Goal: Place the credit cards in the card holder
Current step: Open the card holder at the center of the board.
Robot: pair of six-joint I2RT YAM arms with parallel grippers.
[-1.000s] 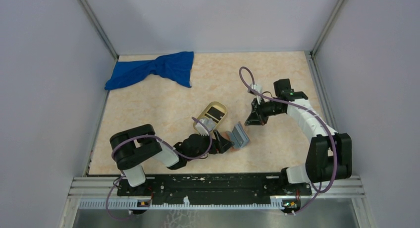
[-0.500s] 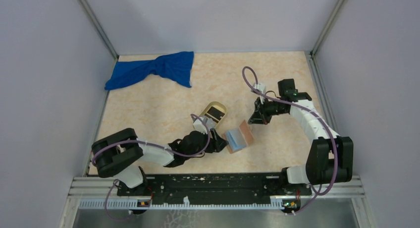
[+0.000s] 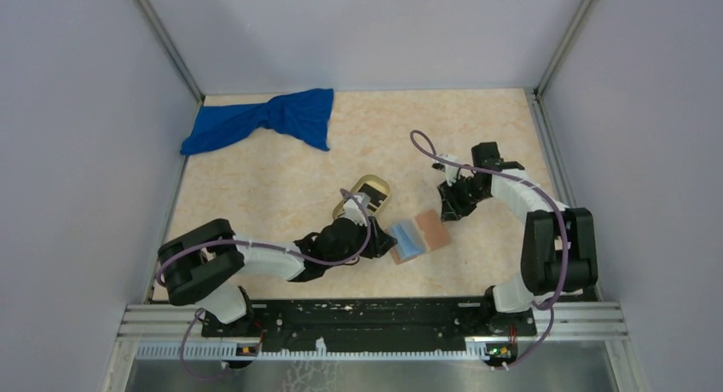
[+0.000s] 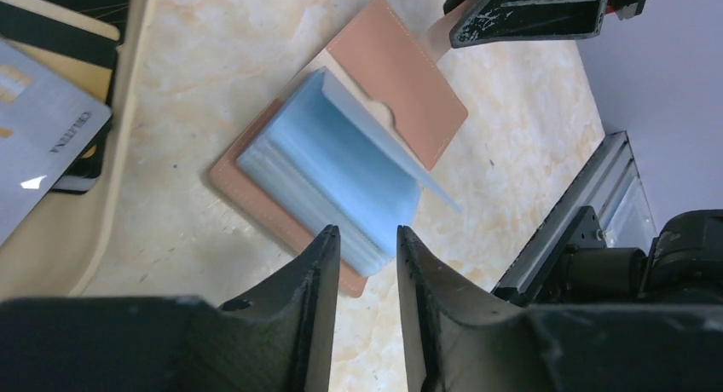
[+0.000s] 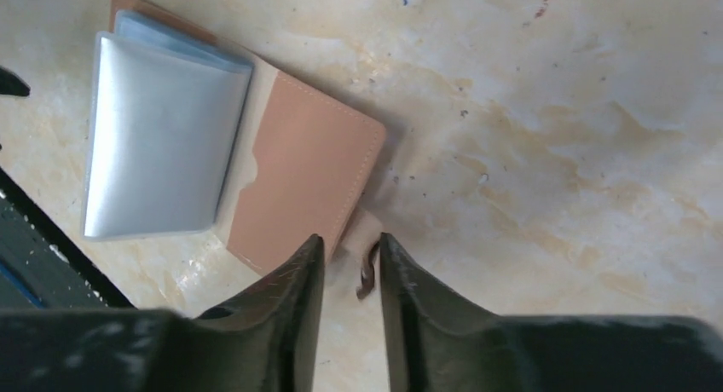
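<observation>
Card holder [image 3: 418, 236] open flat on worktop [image 3: 281, 179], at 3 o'clock from left hand [image 3: 382, 239]; cards [image 4: 47, 141] in tray [image 4: 130, 77] at 11, nearest it. Left hand narrowly parted, grip unclear; right hand [image 3: 449, 211] released.

Your top view is bright and evenly lit from overhead, with only soft, faint shadows on the table [image 3: 273, 170]. In the right wrist view the clear sleeves of the card holder [image 5: 162, 128] wash out to silvery glare and the right tool [image 5: 349, 249] is dark and blurred. The left wrist view is sharper, with one small glint on the grey card [image 4: 43, 145].
</observation>
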